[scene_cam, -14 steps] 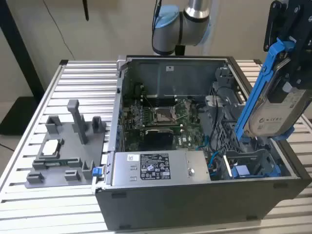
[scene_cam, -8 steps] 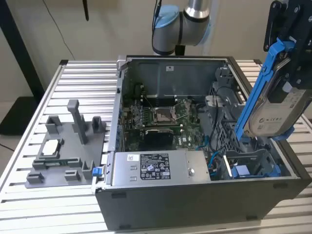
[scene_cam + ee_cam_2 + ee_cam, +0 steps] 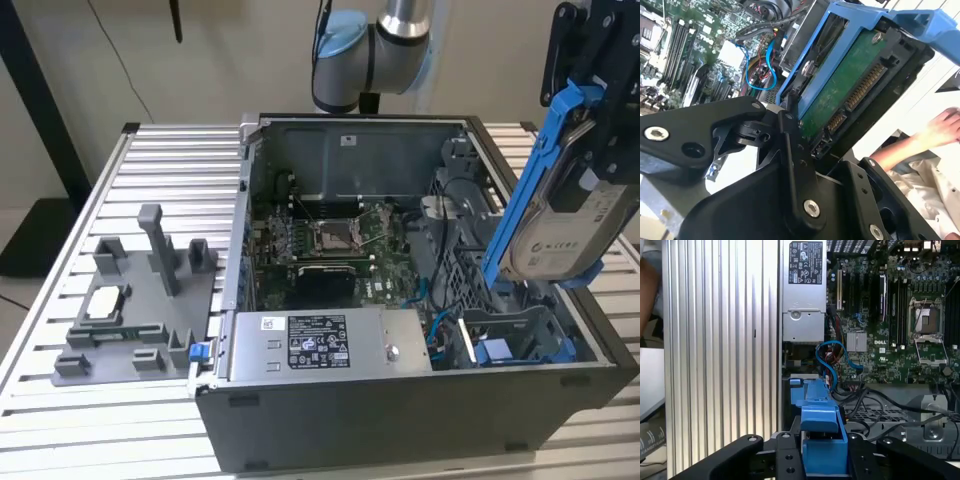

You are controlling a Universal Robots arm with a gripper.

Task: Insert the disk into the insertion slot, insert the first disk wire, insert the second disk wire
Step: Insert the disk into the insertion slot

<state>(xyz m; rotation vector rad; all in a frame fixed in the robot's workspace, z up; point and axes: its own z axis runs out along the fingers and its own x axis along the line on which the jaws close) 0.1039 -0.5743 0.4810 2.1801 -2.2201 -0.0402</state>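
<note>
The disk [image 3: 572, 228], silver-grey with a white label, sits in a blue carrier frame [image 3: 528, 185]. It hangs tilted, nearly on edge, above the open computer case [image 3: 400, 410] at the exterior view's right. My gripper [image 3: 588, 120] is shut on the disk's upper end. The second wrist view looks along the disk's green circuit-board side [image 3: 850, 85], clamped between black fingers [image 3: 790, 145]. In the first wrist view the blue carrier [image 3: 822, 437] stands between the fingers. Below the disk lies the drive bay [image 3: 520, 325] with blue fittings. Blue disk wires [image 3: 832, 352] loop loose beside the bay.
A power supply [image 3: 320, 345] fills the case's front, with the motherboard [image 3: 330, 240] behind it. A grey fixture [image 3: 140, 300] holding small parts stands on the slatted table [image 3: 60, 420] at the exterior view's left. A person's hand [image 3: 940, 130] is beyond the disk.
</note>
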